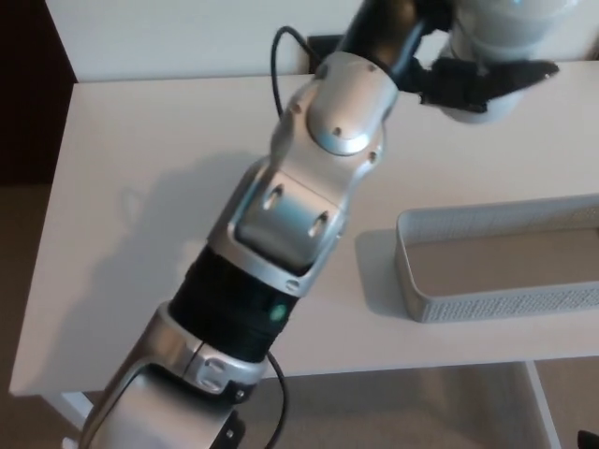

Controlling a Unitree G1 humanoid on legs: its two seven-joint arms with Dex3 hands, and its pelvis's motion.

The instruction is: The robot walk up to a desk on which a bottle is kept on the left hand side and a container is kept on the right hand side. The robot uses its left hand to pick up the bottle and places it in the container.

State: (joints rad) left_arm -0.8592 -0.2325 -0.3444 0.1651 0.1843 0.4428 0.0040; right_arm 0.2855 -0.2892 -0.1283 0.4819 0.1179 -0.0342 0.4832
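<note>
Across the middle of the view, from seven o'clock up to one o'clock, runs the robot's silver and black left arm [299, 215], stretched over a white desk [140, 234]. At its far end, near one o'clock, the black left hand [473, 84] is closed around a pale rounded object that appears to be the bottle [496, 28], though most of it is cut off by the top edge. At three to four o'clock sits the container [440, 290], a white mesh tray, empty and open on top, extending past the right edge. Only a black tip of the right hand is visible, at the bottom right corner. The bottle hangs above and beyond the tray's far wall, so letting go now would likely drop it on the desk behind; coming down short could also knock the near rim and shove the tray
</note>
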